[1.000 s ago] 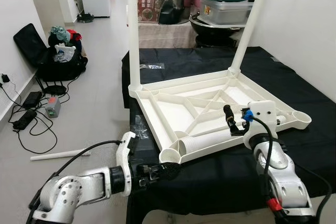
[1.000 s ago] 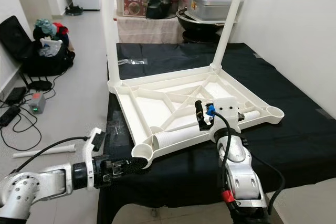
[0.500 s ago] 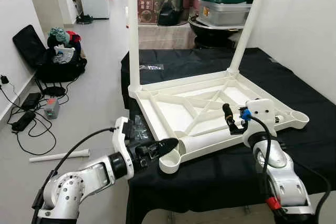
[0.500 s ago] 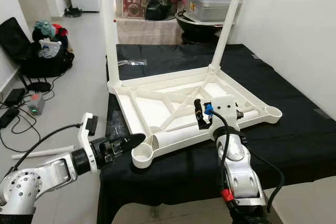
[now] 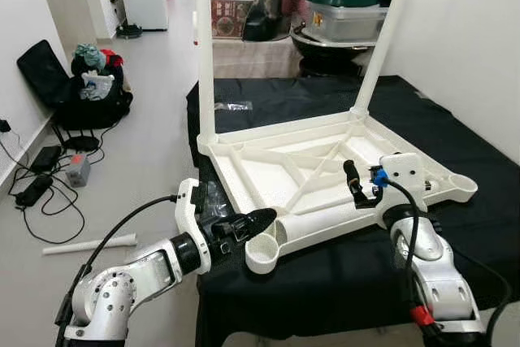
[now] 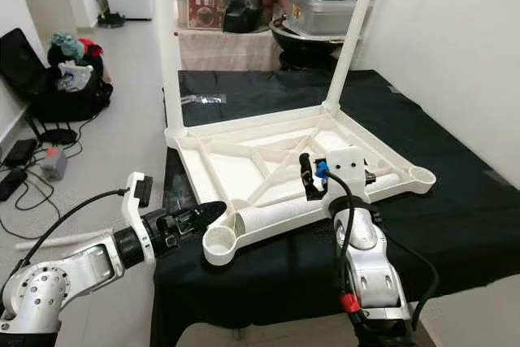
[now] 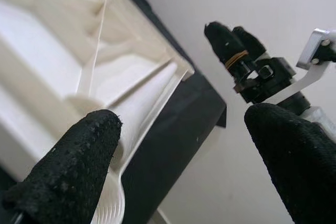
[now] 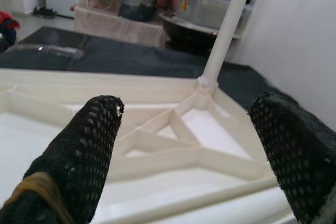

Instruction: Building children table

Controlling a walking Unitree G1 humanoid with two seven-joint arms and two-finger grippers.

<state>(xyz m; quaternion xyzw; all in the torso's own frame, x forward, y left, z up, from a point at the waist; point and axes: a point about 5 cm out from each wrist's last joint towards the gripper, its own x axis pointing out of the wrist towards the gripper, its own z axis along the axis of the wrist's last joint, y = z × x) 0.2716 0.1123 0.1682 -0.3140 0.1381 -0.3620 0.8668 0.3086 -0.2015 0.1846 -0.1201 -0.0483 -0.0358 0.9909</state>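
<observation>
The bench [image 5: 455, 144], covered in black cloth, carries the white children's table top [image 5: 268, 164], which lies upside down with its ribbed underside facing up. Two legs are fitted and stand upright at the far corners: one far left [image 5: 205, 46], one far right [image 5: 382, 42]. A third leg [image 5: 325, 219] lies loose on its side along the near rim, between the two arms. The near-left corner socket [image 5: 262, 256] rests on the bench and holds no leg; the near-right socket [image 5: 461, 185] is likewise unfilled.

The right pincer [image 5: 357, 188] hovers above the lying leg, fingers spread wide, holding nothing. The left pincer [image 5: 248, 223] sits just beside the near-left corner, fingers also apart and holding nothing, one finger [image 7: 68, 171] close against the rim.

Risk: the top lies near the bench edge, so a push from the left pincer could slide or tip it off. The loose leg is round and could roll away if nudged before a firm grip is made
</observation>
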